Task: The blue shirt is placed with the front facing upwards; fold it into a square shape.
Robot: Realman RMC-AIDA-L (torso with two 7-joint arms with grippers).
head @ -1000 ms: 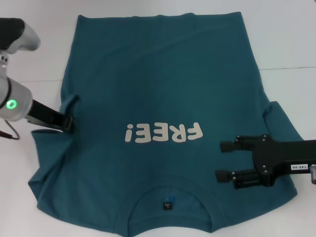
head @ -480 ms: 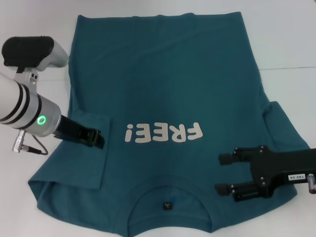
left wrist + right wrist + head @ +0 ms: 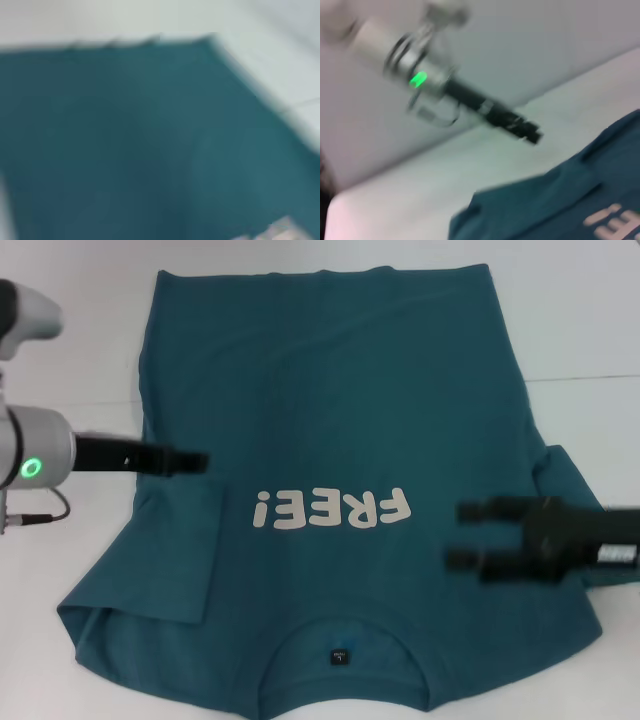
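- White tabletop [image 3: 590,320] fills the scene, with a faint seam line running across its right part; a pale wall rises behind it in the right wrist view
- the blue shirt [image 3: 330,390] lies flat on it, front up, covering most of the middle; its collar [image 3: 340,635] is on the near side toward the robot and its hem on the far side
- white letters "FREE!" [image 3: 332,509] show on the chest, upside down from the head camera; a small dark label [image 3: 341,656] sits inside the collar
- the sleeve on the robot's left [image 3: 175,545] is folded inward onto the body of the shirt, its edge just beside the "!"; the sleeve on the robot's right [image 3: 570,480] lies spread outward
- the left gripper [image 3: 190,461] reaches in from the left edge, over the top of the folded sleeve; its fingers are opening with no cloth between them
- the right gripper [image 3: 465,535] comes in from the right edge, over the shirt beside the "F"; its two fingers [image 3: 478,510] stand apart, one above the other in the head view, holding nothing
- the left wrist view shows only teal cloth and a strip of table; the right wrist view shows the left arm far off above the shirt's edge
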